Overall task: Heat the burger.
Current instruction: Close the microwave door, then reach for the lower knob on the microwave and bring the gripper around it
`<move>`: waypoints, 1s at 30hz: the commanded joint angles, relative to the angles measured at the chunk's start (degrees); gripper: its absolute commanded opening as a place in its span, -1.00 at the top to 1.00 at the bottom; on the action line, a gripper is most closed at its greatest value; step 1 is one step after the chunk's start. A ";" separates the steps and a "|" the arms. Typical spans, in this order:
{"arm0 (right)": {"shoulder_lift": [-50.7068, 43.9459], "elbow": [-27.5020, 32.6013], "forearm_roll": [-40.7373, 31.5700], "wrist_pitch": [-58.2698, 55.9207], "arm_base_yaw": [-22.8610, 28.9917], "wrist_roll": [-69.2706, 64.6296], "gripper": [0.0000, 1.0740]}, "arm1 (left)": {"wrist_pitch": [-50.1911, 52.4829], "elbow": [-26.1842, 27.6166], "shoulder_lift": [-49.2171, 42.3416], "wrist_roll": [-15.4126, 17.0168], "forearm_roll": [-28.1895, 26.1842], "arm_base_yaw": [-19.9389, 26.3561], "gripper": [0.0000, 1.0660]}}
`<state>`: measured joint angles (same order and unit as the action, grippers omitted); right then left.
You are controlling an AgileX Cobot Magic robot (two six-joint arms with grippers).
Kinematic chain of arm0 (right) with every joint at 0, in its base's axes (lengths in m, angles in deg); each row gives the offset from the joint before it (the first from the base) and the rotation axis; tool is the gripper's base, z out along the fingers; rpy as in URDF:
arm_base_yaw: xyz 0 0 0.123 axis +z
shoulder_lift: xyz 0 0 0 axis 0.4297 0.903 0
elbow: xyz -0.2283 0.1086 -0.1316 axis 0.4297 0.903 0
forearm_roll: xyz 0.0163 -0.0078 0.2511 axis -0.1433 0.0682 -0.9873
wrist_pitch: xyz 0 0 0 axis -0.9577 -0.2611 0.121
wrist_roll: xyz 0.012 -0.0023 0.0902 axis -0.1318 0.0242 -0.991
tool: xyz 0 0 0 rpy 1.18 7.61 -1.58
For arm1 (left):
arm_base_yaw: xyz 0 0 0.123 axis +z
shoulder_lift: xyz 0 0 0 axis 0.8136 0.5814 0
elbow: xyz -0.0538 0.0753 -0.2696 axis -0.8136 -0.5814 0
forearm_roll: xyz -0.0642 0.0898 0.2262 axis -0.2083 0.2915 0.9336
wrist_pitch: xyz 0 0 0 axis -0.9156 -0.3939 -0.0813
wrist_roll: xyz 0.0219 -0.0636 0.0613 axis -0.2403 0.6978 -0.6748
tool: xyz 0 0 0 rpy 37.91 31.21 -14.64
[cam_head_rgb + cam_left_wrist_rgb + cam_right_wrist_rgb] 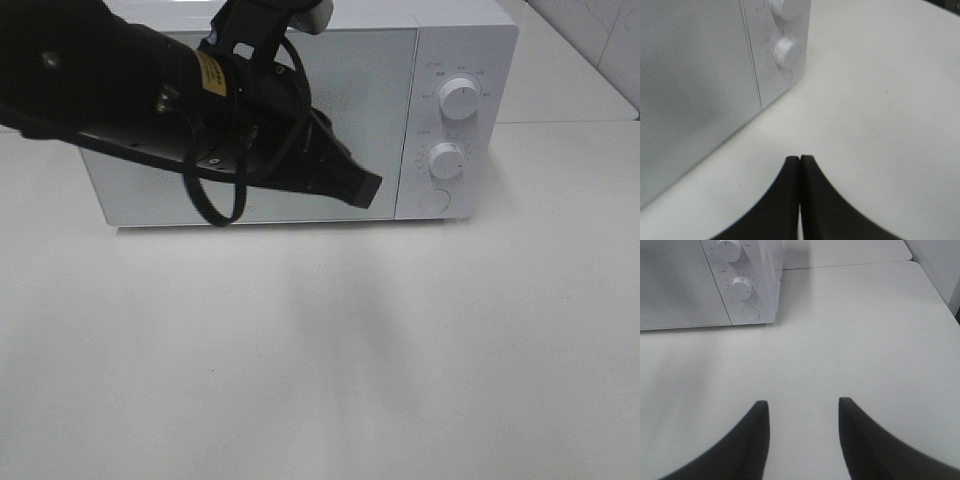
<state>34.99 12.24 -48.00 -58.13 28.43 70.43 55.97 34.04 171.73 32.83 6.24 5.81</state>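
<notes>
While the white table (320, 360) is stretching across the near half of the high view, the right gripper (802, 402) is hanging over it, its fingers (756, 435) standing spread with only tabletop between them. It is showing in its own wrist view alone, facing the microwave's control end from well back.

Further in, the left arm (110, 75) is reaching in from ten o'clock of the high view. The left gripper (366, 188) is pointing toward four o'clock, its fingers (789, 200) pressed flat together on nothing, and it is hovering before the lower right part of the door (375, 100).

At twelve o'clock the microwave (420, 15) is standing with that door shut. On its panel (492, 170), at one o'clock, an upper knob (458, 98) is sitting above a lower knob (446, 160), with a round button (434, 200) beneath.

The burger is showing in no view, so I cannot tell where it is.
</notes>
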 commanded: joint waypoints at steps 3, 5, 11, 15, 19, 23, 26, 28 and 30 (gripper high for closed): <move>-1.43 -0.06 -0.06 0.46 0.11 0.11 0.13 | -15.87 0.34 -5.61 3.67 -0.52 -0.46 1.00; -1.43 -0.06 -0.06 0.46 0.11 0.11 0.13 | -20.80 0.34 -7.16 6.25 -0.52 -0.46 1.00; -1.43 -0.06 -0.06 0.46 0.11 0.11 0.13 | -34.26 0.34 -11.69 12.95 -0.40 -0.46 1.00; -1.43 -0.06 -0.06 0.46 0.11 0.11 0.13 | -38.62 0.34 -14.04 13.41 -0.40 -0.46 0.85; -1.43 -0.06 -0.06 0.46 0.11 0.11 0.13 | -44.29 0.34 -18.05 14.67 0.80 1.20 -0.17; -1.43 -0.06 -0.06 0.46 0.11 0.11 0.13 | -48.36 0.34 -21.03 18.22 6.07 4.35 -0.91; -1.43 -0.06 -0.06 0.46 0.11 0.11 0.13 | -52.02 0.34 -23.26 19.02 7.79 8.48 -0.92; -1.43 -0.06 -0.06 0.46 0.11 0.11 0.13 | -54.72 0.34 -24.87 18.91 7.79 12.72 -0.92; -1.43 -0.06 -0.06 0.46 0.11 0.11 0.13 | -56.55 0.23 -26.24 18.33 7.79 17.25 -0.92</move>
<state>34.99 12.24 -48.00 -58.13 28.43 70.43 1.65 34.10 146.69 51.05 13.46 20.02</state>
